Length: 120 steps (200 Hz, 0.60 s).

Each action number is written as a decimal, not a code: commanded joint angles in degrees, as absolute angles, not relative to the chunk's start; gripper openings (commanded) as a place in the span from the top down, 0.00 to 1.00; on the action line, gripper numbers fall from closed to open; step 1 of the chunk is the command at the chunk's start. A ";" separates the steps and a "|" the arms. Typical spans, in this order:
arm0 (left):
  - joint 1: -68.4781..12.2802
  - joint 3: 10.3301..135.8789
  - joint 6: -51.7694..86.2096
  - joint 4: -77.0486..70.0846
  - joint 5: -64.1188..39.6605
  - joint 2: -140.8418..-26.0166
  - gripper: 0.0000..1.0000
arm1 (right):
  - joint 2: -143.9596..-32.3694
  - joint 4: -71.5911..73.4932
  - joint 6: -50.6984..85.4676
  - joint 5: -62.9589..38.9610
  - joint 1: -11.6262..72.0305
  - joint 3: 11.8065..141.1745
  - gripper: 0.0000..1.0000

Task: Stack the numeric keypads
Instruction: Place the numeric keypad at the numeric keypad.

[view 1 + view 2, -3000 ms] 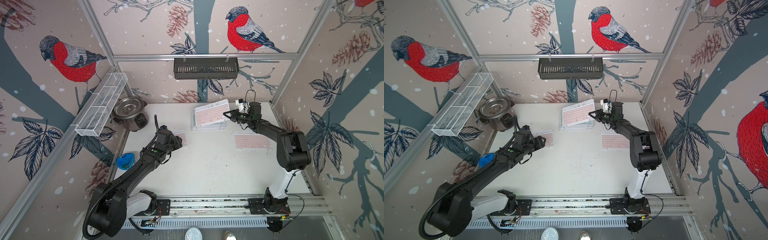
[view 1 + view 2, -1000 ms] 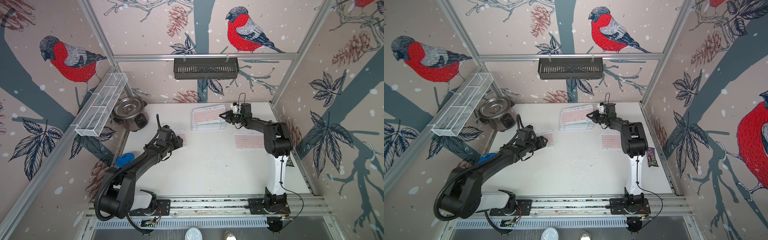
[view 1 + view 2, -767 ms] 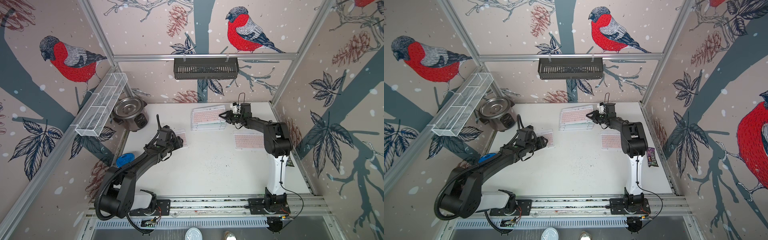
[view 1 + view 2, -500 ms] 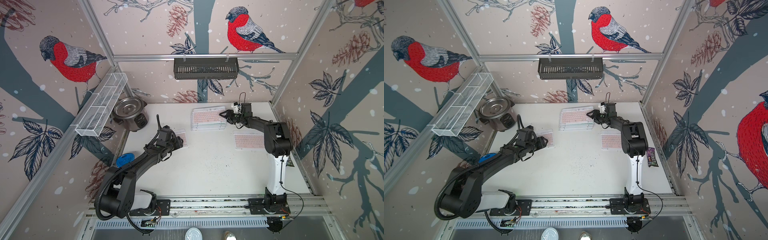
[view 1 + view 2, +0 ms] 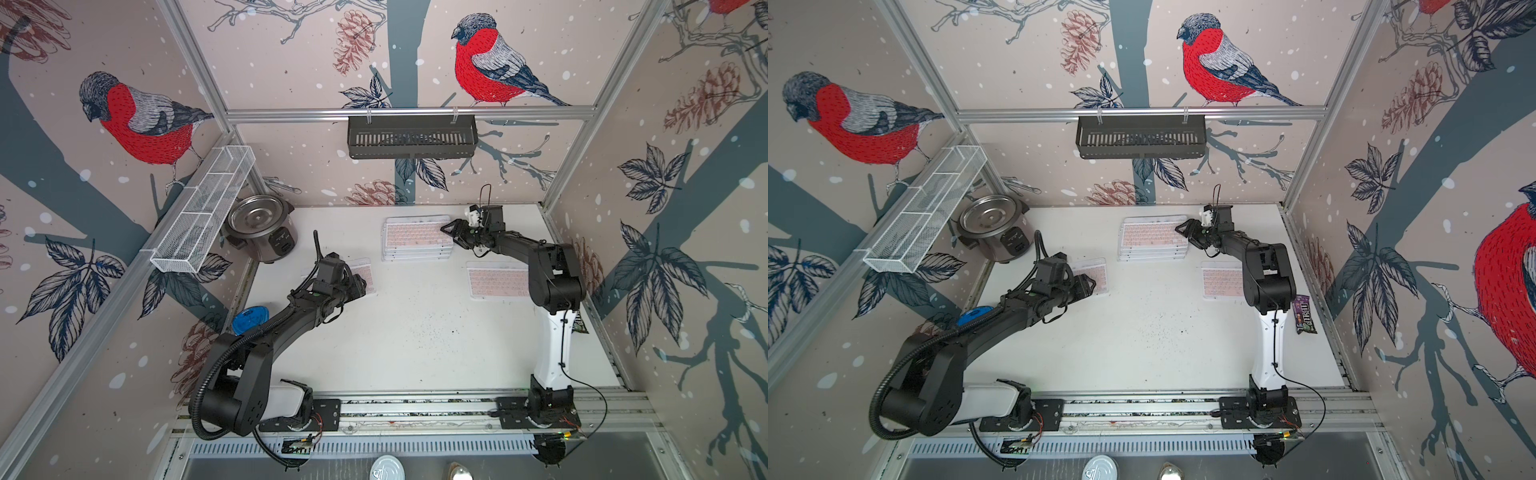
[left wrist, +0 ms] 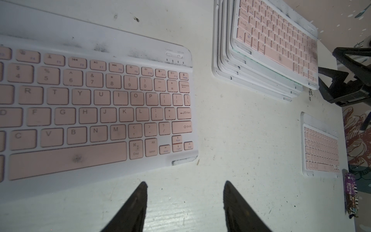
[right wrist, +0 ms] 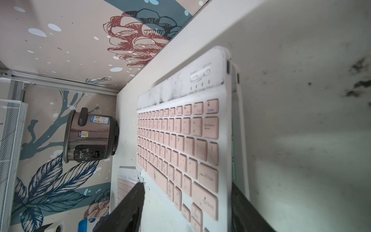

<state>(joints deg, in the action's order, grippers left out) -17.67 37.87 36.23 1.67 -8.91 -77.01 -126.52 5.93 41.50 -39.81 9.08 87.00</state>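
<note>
right gripper: jaws spread astride the top keypad's short end, gripping nothing, so it rests flat on the stack at the table's back | left gripper: parted, empty, poised beside the loose keypad, probably my next pick | second loose keypad: lies by my right arm

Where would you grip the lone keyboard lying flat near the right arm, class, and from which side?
The keyboard lies flat and thin: probably pinch across its thickness at the short edge facing the table's middle, one finger over, one under, coming in low from that side. The right arm hides the opposite edge.
</note>
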 commanded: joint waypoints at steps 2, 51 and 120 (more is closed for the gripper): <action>-17.58 37.79 36.52 -0.76 -8.98 -77.17 0.40 | -126.07 4.59 39.11 -37.92 9.14 87.79 0.33; -17.58 37.62 36.65 -0.88 -9.20 -77.08 0.40 | -126.01 3.38 38.42 -36.76 9.14 88.42 0.30; -17.57 37.44 36.69 -0.85 -8.79 -76.95 0.40 | -125.07 0.93 36.68 -35.01 9.13 89.56 0.29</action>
<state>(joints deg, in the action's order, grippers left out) -17.67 37.50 36.25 1.63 -8.91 -77.08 -126.19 1.91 38.54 -36.40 9.02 88.86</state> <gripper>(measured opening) 0.600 0.712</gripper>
